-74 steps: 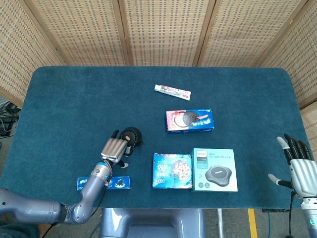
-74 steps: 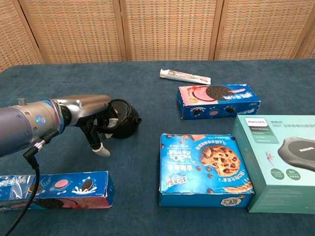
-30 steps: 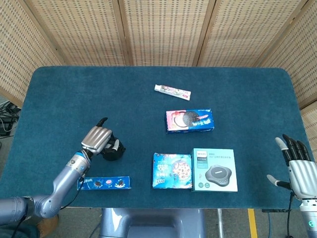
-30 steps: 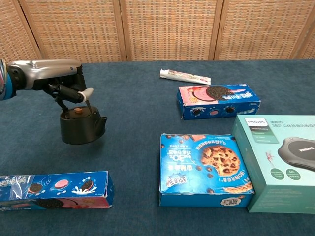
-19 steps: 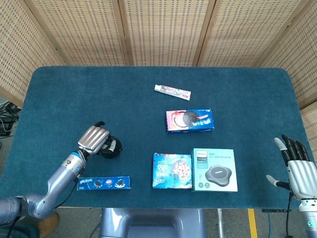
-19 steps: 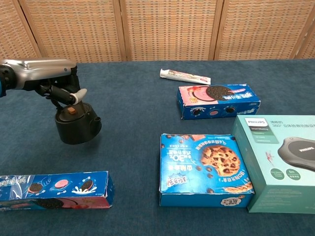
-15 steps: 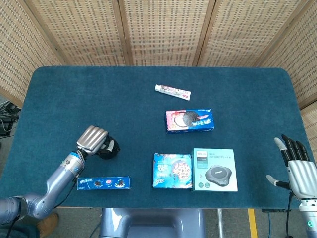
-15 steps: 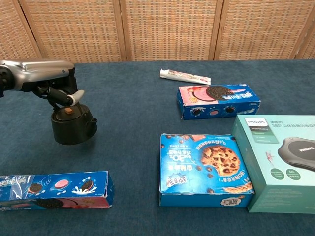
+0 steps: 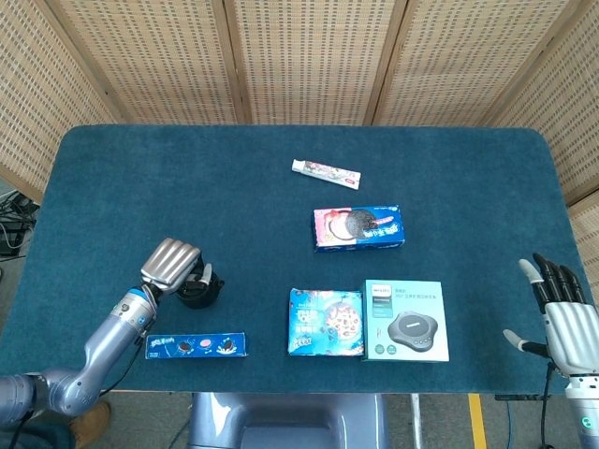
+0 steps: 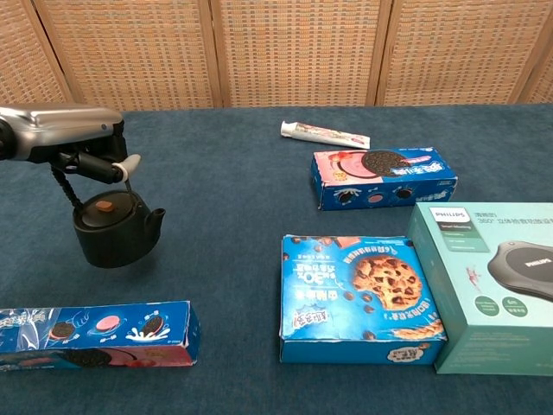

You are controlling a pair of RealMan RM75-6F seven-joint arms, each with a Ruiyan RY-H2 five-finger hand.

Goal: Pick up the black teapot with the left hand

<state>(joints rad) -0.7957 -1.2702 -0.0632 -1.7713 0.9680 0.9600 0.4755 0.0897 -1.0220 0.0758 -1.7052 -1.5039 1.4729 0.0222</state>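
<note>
The black teapot (image 10: 111, 230) (image 9: 198, 291) hangs upright by its wire handle from my left hand (image 10: 76, 147) (image 9: 170, 265), at the left of the blue table. The hand's fingers curl over the top of the handle, and the pot's spout points right in the chest view. Whether the pot's base touches the cloth I cannot tell. My right hand (image 9: 563, 316) is open at the table's right front edge, fingers spread, holding nothing; it shows only in the head view.
A long blue Oreo box (image 10: 95, 335) lies just in front of the teapot. A cookie box (image 10: 361, 297), a teal Philips box (image 10: 488, 284), another Oreo box (image 10: 384, 177) and a toothpaste tube (image 10: 324, 133) lie to the right.
My left hand took the teapot by its handle and carried it left and nearer the front edge. The pot now hangs under the hand. The right hand stayed put.
</note>
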